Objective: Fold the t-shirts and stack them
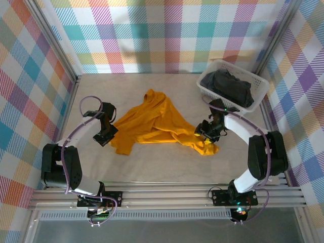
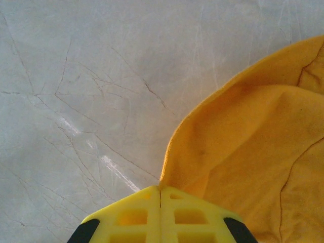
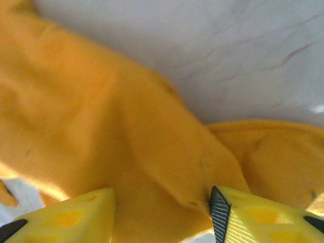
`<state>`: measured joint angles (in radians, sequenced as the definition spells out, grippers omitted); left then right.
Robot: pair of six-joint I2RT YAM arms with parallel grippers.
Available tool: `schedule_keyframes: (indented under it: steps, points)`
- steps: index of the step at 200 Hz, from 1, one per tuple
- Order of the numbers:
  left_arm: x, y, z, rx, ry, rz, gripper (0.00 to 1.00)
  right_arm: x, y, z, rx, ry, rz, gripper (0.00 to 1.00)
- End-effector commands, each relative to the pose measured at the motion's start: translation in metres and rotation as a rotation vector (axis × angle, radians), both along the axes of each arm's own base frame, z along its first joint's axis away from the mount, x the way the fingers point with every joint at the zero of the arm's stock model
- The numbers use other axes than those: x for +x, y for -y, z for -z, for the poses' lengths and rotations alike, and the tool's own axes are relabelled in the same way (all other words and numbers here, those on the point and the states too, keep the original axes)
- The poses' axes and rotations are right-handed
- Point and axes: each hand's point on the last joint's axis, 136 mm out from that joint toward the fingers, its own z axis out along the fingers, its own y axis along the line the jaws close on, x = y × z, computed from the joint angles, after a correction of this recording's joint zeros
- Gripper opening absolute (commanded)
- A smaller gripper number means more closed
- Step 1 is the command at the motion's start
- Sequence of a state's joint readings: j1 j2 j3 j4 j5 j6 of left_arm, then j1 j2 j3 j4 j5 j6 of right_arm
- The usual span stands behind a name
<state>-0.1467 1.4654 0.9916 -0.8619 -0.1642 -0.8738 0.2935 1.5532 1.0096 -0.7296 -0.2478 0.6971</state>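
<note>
The mustard-orange t-shirt (image 1: pixel 154 120) lies crumpled and spread across the middle of the table. At its left edge, my left gripper (image 1: pixel 105 133) is shut, and a raised fold of the orange cloth (image 2: pixel 243 152) runs into the seam between its closed jaws (image 2: pixel 161 188). My right gripper (image 1: pixel 205 132) is at the shirt's lower right corner. Its jaws (image 3: pixel 162 200) stand open with orange cloth (image 3: pixel 126 131) bunched between the two fingers, touching the right pad (image 3: pixel 219 208). The black t-shirt (image 1: pixel 234 87) sits heaped in the basket.
The white lattice basket (image 1: pixel 210 87) stands at the back right, close behind my right arm. Bare pale tabletop (image 1: pixel 152 162) stretches in front of the shirt. Checked walls close in the left, back and right sides.
</note>
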Motion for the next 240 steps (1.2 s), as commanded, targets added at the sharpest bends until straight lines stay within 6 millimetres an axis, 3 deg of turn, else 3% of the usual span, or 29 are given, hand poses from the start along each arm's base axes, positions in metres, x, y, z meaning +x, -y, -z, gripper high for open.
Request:
schedule_keyframes:
  steps: [1,17,27,47,66,149,212,226,240]
  points:
    - [0.001,0.001,0.002,-0.016,-0.014,0.006,0.00,-0.016,-0.014,-0.003,0.024,-0.024,0.025,0.54]
    - [0.002,0.002,0.002,-0.021,-0.013,0.009,0.00,-0.019,-0.014,0.013,0.013,-0.053,0.029,0.53]
    - [0.004,0.003,0.001,-0.025,-0.011,0.014,0.00,-0.015,-0.012,0.019,-0.011,-0.051,0.024,0.48]
    - [0.004,0.003,0.000,-0.018,-0.015,0.026,0.00,-0.003,-0.007,0.020,-0.069,-0.034,-0.005,0.21]
    - [0.007,0.002,-0.002,-0.013,-0.008,0.027,0.00,0.006,0.000,0.002,-0.114,0.025,-0.022,0.00]
    - [0.015,-0.002,-0.008,0.006,0.036,-0.002,0.00,0.002,0.015,-0.109,-0.163,0.225,-0.109,0.00]
    - [0.022,-0.010,-0.019,0.051,0.063,-0.018,0.00,0.058,0.028,-0.191,-0.291,0.446,-0.119,0.00]
    - [0.024,-0.011,-0.020,0.057,0.072,-0.020,0.00,0.075,0.029,-0.199,-0.305,0.479,-0.118,0.00]
    - [0.026,-0.010,-0.020,0.057,0.074,-0.020,0.00,0.097,0.031,-0.194,-0.294,0.480,-0.107,0.00]
